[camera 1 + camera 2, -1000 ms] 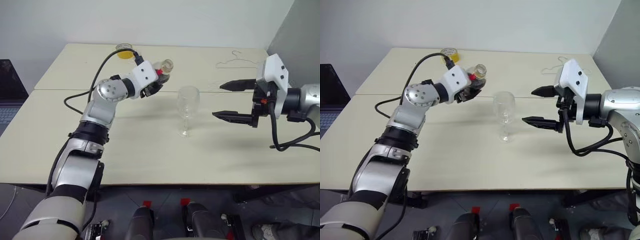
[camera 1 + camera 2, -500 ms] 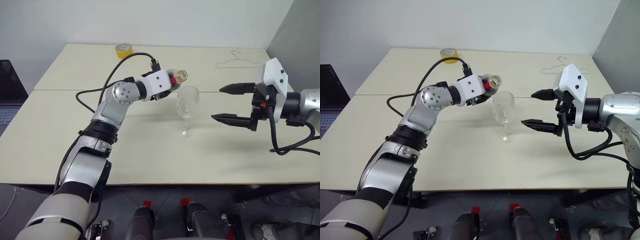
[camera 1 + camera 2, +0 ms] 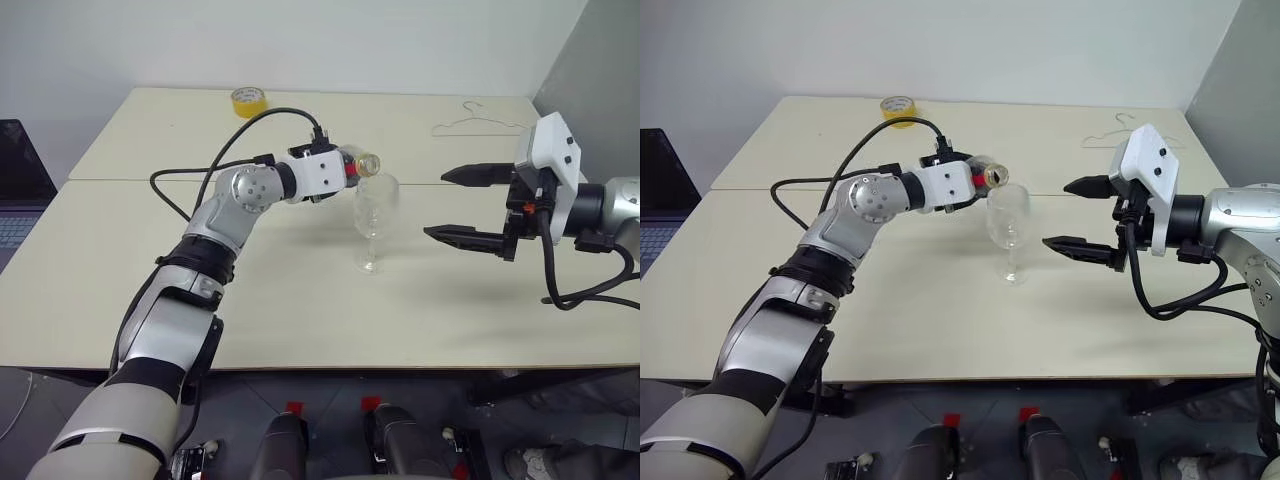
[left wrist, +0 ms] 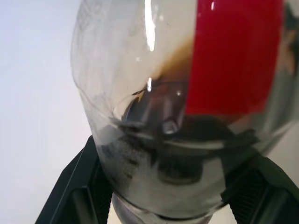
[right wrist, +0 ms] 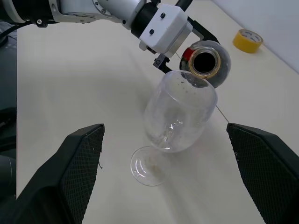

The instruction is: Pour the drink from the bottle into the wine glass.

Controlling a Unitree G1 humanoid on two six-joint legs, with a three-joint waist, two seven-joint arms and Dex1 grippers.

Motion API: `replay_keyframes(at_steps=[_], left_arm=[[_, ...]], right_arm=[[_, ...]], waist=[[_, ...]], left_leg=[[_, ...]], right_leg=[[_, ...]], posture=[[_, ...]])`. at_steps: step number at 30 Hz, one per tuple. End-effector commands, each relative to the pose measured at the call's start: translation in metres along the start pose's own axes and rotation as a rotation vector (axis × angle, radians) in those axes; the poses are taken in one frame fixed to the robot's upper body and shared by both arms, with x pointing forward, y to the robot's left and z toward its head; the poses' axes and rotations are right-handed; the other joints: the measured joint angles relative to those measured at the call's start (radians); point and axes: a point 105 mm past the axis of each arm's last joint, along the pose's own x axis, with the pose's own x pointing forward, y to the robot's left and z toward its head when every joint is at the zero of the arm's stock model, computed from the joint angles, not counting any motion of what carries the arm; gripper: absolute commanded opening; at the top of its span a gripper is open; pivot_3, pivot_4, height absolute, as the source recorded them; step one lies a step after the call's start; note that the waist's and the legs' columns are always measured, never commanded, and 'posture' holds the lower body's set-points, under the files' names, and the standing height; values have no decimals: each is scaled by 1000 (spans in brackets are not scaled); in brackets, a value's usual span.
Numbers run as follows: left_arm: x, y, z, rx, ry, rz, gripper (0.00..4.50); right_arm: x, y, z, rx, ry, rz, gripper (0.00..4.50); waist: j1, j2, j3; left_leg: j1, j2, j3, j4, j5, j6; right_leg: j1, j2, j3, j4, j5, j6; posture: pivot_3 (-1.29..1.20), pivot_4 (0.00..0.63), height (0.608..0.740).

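- Clear plastic is showing between the black fingers [image 4: 74, 196] of the left gripper [image 3: 345, 180], which is clamping the bottle [image 3: 358, 165] around its belly and holding it tipped on its side, with its open, uncapped mouth lying right at the rim of the wine glass [image 3: 372, 212].
- Tilting the bottle this way is bringing its neck, with the red label, just over the edge of the bowl, so that, as I judge it, the drink [image 4: 187, 126] will be running straight down into the glass rather than onto the table [image 3: 300, 300].
- Inside the bottle a small dark pool of the drink is lying low against the wall, looking brown where it thins out; whether any is falling yet I cannot tell.
- Standing upright on its round foot near the middle of the table, the wine glass is looking empty or nearly so, and the pour is, in my reading, only just beginning.
- Waiting well apart from the glass on its far side, the right gripper [image 3: 470, 205] is standing wide, holding nothing and touching nothing; it seems to be keeping out of the way.
- Lying at the far edge of the table, a yellow tape roll [image 3: 248, 99] and a wire hanger [image 3: 478, 121] are taking no part.
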Motion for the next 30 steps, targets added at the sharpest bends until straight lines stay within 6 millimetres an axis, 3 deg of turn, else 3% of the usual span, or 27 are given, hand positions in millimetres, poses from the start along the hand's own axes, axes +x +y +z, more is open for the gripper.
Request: replay_keyframes(at_steps=[1,30], left_arm=[[-2,26,19,83,-52,70,3089],[-10,48,25,286,-45,139,3089]], right_arm=[[-6,-1,10,-44,-15,-26,4500],[-4,0,6,-37,-7,-26,4500]], waist=[[0,0,0],[0,0,0]], left_leg=[[0,0,0,0,0,0],[1,0,0,1,0,0]], right_leg=[[0,0,0,0,0,0],[0,0,0,2,0,0]], posture=[[0,150,740],[0,150,740]])
